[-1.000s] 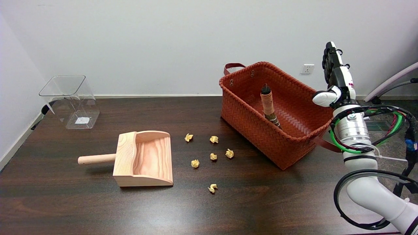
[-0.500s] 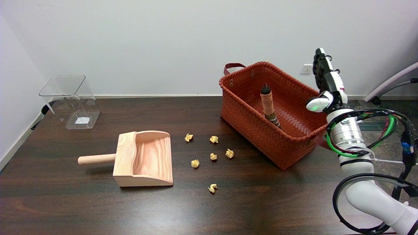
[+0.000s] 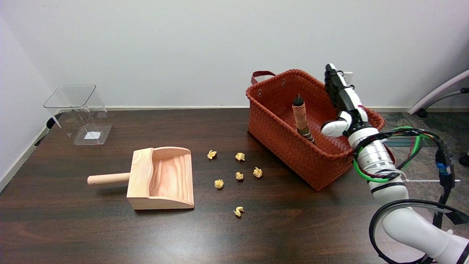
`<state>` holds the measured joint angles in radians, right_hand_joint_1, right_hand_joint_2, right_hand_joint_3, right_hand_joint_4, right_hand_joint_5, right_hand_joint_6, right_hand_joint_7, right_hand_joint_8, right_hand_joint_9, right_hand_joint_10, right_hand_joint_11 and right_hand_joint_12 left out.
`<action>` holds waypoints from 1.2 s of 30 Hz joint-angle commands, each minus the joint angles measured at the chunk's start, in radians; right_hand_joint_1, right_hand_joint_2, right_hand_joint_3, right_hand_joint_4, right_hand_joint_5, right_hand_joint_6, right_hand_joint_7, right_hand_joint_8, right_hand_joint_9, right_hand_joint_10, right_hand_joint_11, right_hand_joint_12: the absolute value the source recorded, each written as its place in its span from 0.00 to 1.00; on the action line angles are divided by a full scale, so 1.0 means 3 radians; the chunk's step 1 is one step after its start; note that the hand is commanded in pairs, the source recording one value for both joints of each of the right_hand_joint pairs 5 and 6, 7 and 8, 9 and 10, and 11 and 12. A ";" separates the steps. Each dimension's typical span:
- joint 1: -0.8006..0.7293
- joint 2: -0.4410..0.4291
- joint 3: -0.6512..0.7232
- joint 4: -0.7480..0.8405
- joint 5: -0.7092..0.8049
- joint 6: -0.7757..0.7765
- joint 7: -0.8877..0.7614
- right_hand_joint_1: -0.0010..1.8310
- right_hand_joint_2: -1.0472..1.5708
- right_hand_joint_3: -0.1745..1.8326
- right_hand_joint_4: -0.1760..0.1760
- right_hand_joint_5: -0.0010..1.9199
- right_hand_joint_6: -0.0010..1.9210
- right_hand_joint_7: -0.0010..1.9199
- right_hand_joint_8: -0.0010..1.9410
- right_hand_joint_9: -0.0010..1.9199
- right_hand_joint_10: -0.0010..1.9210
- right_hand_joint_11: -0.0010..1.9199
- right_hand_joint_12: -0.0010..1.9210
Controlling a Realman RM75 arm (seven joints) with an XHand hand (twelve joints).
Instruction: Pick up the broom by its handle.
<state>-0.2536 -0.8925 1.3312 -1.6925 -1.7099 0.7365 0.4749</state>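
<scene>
The broom [image 3: 301, 118] leans inside the woven red-brown basket [image 3: 289, 141], its orange-wrapped handle pointing up and its dark bristles low against the near wall. My right hand [image 3: 343, 102] hovers over the basket's right part, to the right of the handle and apart from it. Its fingers point up and stay straight, the thumb sticks out to the left, and it holds nothing.
A wooden dustpan [image 3: 158, 178] lies left of centre with its handle to the left. Several crumpled yellow paper balls [image 3: 238, 175] are scattered between it and the basket. A clear plastic bin [image 3: 78, 113] stands at the back left. The dark table [image 3: 73, 227] ends at the wall behind.
My right hand has moved left and a little down, from outside the basket's right rim to above its interior, closer to the broom handle. The broom and the rest have not moved.
</scene>
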 commanded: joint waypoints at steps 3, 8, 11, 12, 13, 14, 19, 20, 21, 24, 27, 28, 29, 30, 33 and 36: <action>0.0375 0.0002 -0.0181 0.0090 -0.0548 -0.0616 -0.0024 0.49 0.09 0.39 0.50 0.00 0.00 0.02 0.02 0.00 0.00 0.00 0.00; 0.0428 -0.0015 -0.0233 0.0143 -0.0618 -0.0625 -0.0190 0.49 0.10 0.39 0.50 0.00 0.00 0.03 0.02 0.00 0.00 0.00 0.00; 0.0438 -0.0025 -0.0262 0.0175 -0.0662 -0.0624 -0.0262 0.49 0.10 0.39 0.50 0.00 0.00 0.03 0.03 0.00 0.00 0.00 0.00; 0.0442 -0.0025 -0.0270 0.0188 -0.0670 -0.0624 -0.0262 0.49 0.11 0.39 0.50 0.00 0.00 0.03 0.03 0.00 0.00 0.00 0.00; 0.0443 -0.0025 -0.0272 0.0202 -0.0672 -0.0624 -0.0262 0.49 0.11 0.39 0.50 0.00 0.00 0.03 0.03 0.00 0.00 0.00 0.00; 0.0443 -0.0025 -0.0272 0.0213 -0.0672 -0.0624 -0.0262 0.49 0.11 0.39 0.50 0.00 0.00 0.03 0.03 0.00 0.00 0.00 0.00; 0.0438 -0.0025 -0.0272 0.0251 -0.0668 -0.0625 -0.0404 0.49 0.11 0.43 0.50 0.00 0.00 0.03 0.03 0.00 0.00 0.00 0.00; 0.0438 -0.0025 -0.0276 0.0251 -0.0664 -0.0625 -0.0440 0.49 0.11 0.43 0.50 0.00 0.00 0.03 0.03 0.00 0.00 0.00 0.00; 0.0438 -0.0025 -0.0285 0.0258 -0.0652 -0.0625 -0.0459 0.49 0.11 0.43 0.50 0.00 0.00 0.03 0.03 0.00 0.00 0.00 0.00; 0.0438 -0.0025 -0.0304 0.0286 -0.0637 -0.0624 -0.0462 0.48 0.12 0.43 0.50 0.00 0.00 0.03 0.03 0.00 0.00 0.00 0.00; 0.0438 -0.0030 -0.0310 0.0306 -0.0626 -0.0625 -0.0462 0.48 0.12 0.43 0.50 0.00 0.00 0.04 0.03 0.00 0.00 0.00 0.00; 0.0438 -0.0030 -0.0313 0.0307 -0.0618 -0.0625 -0.0462 0.48 0.12 0.43 0.50 0.00 0.00 0.04 0.04 0.00 0.00 0.00 0.00; 0.0438 -0.0030 -0.0322 0.0310 -0.0590 -0.0625 -0.0462 0.48 0.12 0.43 0.50 0.00 0.00 0.04 0.04 0.00 0.00 0.00 0.00; 0.0438 -0.0030 -0.0324 0.0312 -0.0572 -0.0624 -0.0462 0.48 0.12 0.43 0.50 0.00 0.00 0.04 0.04 0.00 0.00 0.00 0.00; 0.0438 -0.0030 -0.0336 0.0321 -0.0547 -0.0624 -0.0439 0.48 0.12 0.42 0.50 0.00 0.00 0.07 0.06 0.00 0.00 0.00 0.00; 0.0433 -0.0030 -0.0346 0.0322 -0.0531 -0.0611 -0.0425 0.47 0.12 0.42 0.50 0.00 0.00 0.13 0.12 0.00 0.00 0.00 0.00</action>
<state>-0.1311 -0.8994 1.2473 -1.6167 -1.8851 0.5601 0.3647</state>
